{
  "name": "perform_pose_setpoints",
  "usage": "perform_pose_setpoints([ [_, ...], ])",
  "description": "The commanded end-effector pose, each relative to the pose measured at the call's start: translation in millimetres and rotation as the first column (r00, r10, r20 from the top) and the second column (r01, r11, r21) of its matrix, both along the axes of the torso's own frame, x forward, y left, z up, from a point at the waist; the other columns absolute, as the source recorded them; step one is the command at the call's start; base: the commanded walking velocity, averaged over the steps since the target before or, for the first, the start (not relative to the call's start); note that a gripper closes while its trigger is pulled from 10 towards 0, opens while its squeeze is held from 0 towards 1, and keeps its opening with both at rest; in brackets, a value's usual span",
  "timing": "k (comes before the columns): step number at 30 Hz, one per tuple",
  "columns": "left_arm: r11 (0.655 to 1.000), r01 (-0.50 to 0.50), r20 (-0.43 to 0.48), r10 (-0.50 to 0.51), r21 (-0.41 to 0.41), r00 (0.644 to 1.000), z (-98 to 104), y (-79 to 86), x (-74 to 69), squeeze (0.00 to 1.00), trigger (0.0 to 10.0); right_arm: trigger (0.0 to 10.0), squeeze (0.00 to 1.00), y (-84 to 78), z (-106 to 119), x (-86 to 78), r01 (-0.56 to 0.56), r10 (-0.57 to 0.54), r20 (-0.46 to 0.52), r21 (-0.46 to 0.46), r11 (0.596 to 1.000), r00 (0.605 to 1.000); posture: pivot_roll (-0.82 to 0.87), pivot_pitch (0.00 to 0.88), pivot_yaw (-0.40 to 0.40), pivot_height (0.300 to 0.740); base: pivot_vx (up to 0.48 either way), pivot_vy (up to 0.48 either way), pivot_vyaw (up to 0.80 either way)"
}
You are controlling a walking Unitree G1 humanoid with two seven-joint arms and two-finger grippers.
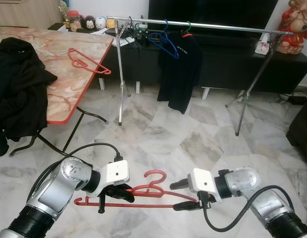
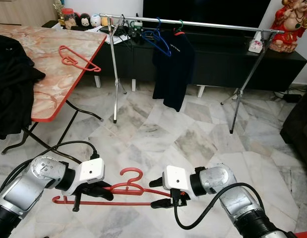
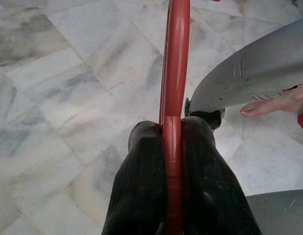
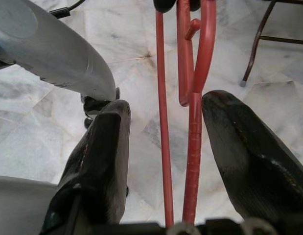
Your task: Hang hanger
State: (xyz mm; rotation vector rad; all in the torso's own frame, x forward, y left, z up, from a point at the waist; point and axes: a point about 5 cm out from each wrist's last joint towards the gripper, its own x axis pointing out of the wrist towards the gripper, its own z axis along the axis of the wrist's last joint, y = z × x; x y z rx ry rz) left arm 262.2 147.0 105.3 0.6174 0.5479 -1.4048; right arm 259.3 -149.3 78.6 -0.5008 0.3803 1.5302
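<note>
High over the marble floor [image 1: 193, 144], the left gripper [image 1: 115, 194] is clamped on the red hanger [image 1: 143, 196] near its left end. The right gripper [image 1: 185, 195] straddles the other end with its fingers apart, not gripping. Held on one side only, the hanger could pivot or slip when lifted. Farther off, the rail [image 1: 208, 24] carries a blue hanger [image 1: 165, 42] and black shirt [image 1: 180, 69]; the hook might snag there. A spare red hanger [image 1: 89, 62] lies near the surface's far edge [image 1: 101, 59].

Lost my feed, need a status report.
Left gripper shut on red plastic hanger. Right gripper open around its other end. Silver clothes rail ahead, floor between clear.
</note>
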Motion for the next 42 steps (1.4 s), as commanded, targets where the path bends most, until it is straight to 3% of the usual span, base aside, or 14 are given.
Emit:
perform_pose_setpoints([
  [1,0.999,0.033,0.016,-0.032,-0.019,0.999,8,-7.7,0.1,0.00,10.0,10.0,0.00,1.2,-4,0.7,-0.005,0.005,0.006,-0.007,1.000,1.000,-0.03,0.000,-0.094,0.740,0.000,0.000,0.00],
  [21,0.995,0.079,0.034,-0.077,-0.061,0.996,17,-28.7,-2.9,0.00,10.0,10.0,0.00,15.4,-25,1.5,-0.001,0.001,-0.029,-0.004,1.000,1.000,-0.01,0.000,-0.099,0.740,0.000,0.000,0.00],
  [28,0.995,0.082,0.039,-0.080,-0.058,0.996,19,-30.1,-2.8,0.00,10.0,10.0,0.00,11.2,-24,17.7,0.137,-0.136,0.098,-0.010,0.990,0.986,-0.01,0.000,-0.099,0.740,0.000,0.000,0.00],
  [34,0.997,0.071,0.035,-0.069,-0.041,0.997,17,-26.3,-2.3,0.00,10.0,10.0,0.00,2.5,-20,22.0,0.171,-0.169,0.117,-0.005,0.985,0.979,-0.01,0.000,-0.099,0.740,0.000,0.000,0.00],
  [39,0.997,0.068,0.028,-0.067,-0.041,0.997,16,-27.1,-3.3,0.00,10.0,10.0,0.00,-2.3,-18,18.2,0.153,-0.153,0.087,0.009,0.988,0.984,-0.02,0.000,-0.098,0.740,0.000,0.000,0.00],
  [42,0.997,0.071,0.031,-0.070,-0.041,0.997,16,-28.0,-2.8,0.00,10.0,10.0,0.00,0.0,-20,11.4,0.114,-0.114,0.008,0.033,0.993,0.993,-0.02,0.000,-0.097,0.740,0.000,0.000,0.00],
])
